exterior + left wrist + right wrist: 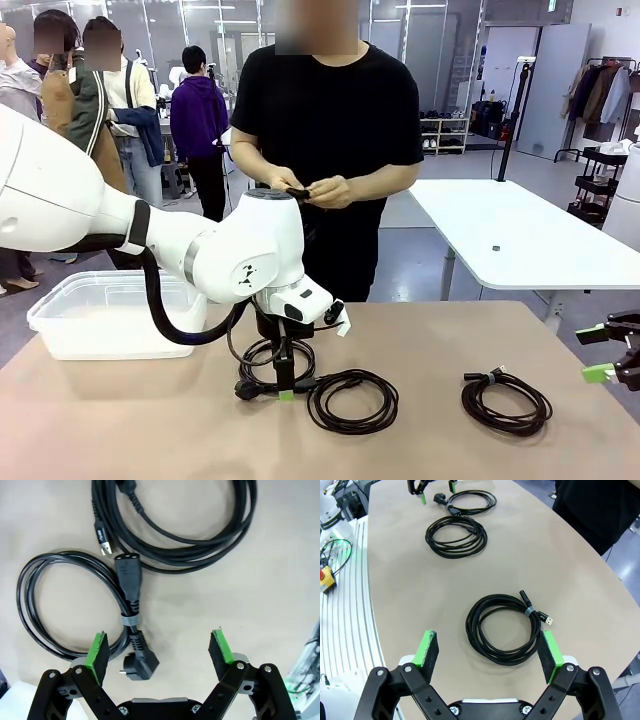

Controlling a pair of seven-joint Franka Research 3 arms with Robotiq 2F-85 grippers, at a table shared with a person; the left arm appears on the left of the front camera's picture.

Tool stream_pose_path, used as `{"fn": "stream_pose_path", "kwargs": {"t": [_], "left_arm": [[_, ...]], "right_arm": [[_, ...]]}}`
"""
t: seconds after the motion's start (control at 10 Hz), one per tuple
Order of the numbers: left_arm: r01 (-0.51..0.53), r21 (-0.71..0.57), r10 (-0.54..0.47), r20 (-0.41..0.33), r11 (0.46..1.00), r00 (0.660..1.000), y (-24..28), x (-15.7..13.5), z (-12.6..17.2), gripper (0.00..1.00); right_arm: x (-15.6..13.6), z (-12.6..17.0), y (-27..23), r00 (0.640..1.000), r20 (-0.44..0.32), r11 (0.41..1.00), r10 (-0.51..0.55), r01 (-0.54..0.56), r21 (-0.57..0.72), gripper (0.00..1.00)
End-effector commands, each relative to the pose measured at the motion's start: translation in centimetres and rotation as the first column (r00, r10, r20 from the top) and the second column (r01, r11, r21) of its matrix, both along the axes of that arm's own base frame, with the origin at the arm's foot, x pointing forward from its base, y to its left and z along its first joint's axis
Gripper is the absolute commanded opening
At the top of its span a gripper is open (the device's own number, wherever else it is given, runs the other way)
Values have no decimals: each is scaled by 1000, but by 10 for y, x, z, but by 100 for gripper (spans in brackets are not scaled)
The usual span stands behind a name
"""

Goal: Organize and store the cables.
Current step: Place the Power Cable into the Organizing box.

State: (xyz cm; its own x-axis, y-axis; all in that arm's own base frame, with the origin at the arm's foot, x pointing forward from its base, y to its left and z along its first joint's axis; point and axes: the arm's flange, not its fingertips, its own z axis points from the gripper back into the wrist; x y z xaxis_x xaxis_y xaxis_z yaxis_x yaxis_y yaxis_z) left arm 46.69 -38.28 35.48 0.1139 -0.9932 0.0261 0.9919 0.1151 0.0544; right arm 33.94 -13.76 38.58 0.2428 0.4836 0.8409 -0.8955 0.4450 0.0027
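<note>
Three cables lie coiled on the tan table. My left gripper (280,388) points straight down, open, right over the leftmost coil (262,352). In the left wrist view that coil (22,605) has a chunky plug (141,661) lying between my open fingers (98,652), which touch nothing. Beside it is a second coil (385,410) with a USB end (102,542). My right gripper (490,652) hovers open to the right of the third coil (472,635), which lies at the table's right (540,410).
A white plastic bin (60,325) stands at the table's left end. A person in black stands across the table, both hands on a small black thing (298,190). A second white table (520,240) is behind on the right.
</note>
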Motion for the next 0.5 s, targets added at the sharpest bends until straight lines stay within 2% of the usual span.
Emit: {"fn": "stream_pose_path", "kwargs": {"t": [0.0, 0.4], "left_arm": [[44, -4, -43, 47, 999, 998, 2, 8, -14, 100], [60, -9, -60, 47, 998, 997, 8, 21, -37, 100]], "right_arm": [[0, 3, 1, 1000, -1, 1000, -12, 12, 15, 100], [0, 3, 1, 1000, -1, 1000, -12, 12, 15, 100]]}}
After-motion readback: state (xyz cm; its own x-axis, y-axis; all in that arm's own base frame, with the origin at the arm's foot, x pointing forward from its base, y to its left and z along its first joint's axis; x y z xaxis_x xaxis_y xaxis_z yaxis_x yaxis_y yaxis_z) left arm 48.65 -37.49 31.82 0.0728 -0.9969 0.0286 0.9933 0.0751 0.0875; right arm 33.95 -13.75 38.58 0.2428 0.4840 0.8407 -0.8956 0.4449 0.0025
